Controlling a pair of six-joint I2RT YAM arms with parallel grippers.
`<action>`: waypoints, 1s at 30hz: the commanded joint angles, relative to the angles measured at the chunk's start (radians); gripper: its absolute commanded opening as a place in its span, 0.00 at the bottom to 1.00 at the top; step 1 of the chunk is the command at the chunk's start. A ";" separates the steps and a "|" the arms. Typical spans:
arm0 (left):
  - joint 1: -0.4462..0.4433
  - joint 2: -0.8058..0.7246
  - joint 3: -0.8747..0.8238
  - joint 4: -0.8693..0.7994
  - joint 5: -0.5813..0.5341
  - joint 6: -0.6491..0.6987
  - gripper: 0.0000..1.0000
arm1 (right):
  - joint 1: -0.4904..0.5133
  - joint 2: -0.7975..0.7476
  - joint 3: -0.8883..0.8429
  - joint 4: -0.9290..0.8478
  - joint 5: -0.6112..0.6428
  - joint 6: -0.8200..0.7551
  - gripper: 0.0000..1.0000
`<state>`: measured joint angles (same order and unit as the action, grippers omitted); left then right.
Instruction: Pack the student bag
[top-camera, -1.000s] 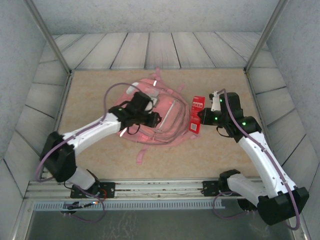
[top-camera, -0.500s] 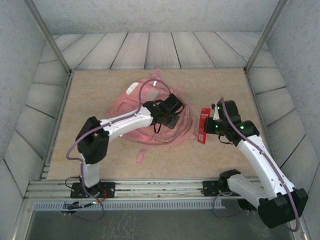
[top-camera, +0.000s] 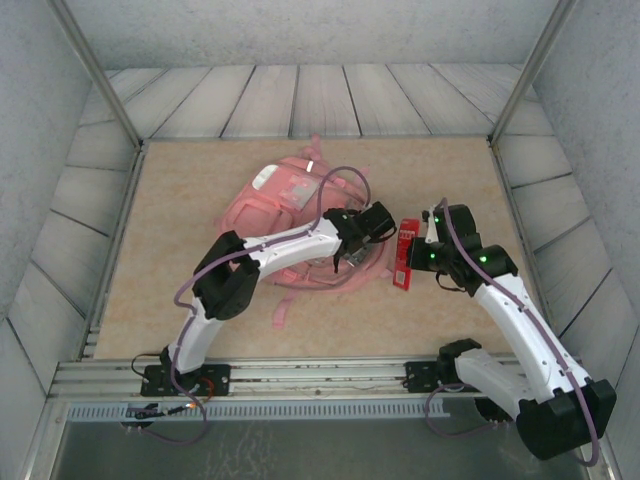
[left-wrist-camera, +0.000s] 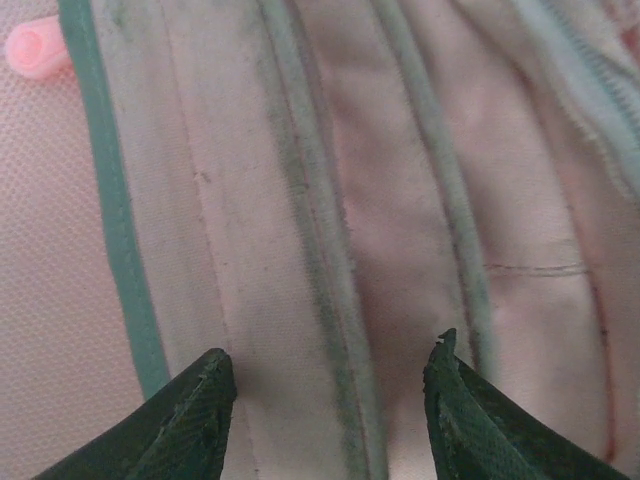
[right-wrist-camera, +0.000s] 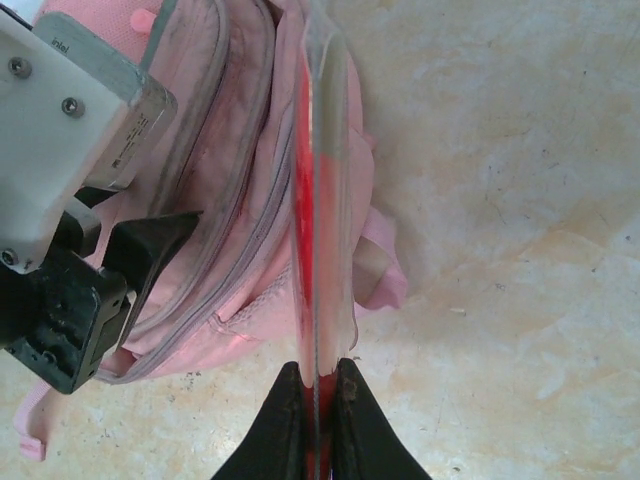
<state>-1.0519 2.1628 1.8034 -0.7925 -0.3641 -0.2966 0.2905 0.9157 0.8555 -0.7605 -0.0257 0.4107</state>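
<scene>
Beside the student bag (top-camera: 285, 195), right hand (right-wrist-camera: 318, 378) grips red packet (right-wrist-camera: 318, 230), print illegible.

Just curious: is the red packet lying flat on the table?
No, the right end effector pinches the red packet edge-on beside the pink backpack.

Right flank of student bag (top-camera: 285, 195): occupied by left gripper (top-camera: 348, 260), jaws parted, low over the zip seams.
Gap between arms: narrow, filled by red flat pack (top-camera: 404, 252) clamped edge-on in right gripper (top-camera: 418, 256).
Table (top-camera: 170, 220): bare left, right and near side of bag.
</scene>
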 joint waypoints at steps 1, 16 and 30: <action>0.002 0.013 0.033 -0.081 -0.112 -0.005 0.49 | -0.002 -0.018 -0.012 0.010 -0.022 0.014 0.00; 0.080 -0.136 -0.056 -0.023 0.008 0.001 0.08 | -0.002 0.006 -0.027 0.066 -0.099 0.017 0.00; 0.242 -0.424 -0.167 0.090 0.627 0.119 0.00 | -0.001 0.106 -0.154 0.468 -0.627 0.206 0.00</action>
<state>-0.8089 1.7966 1.6291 -0.7372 0.0574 -0.2256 0.2905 0.9947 0.7181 -0.4549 -0.4690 0.5282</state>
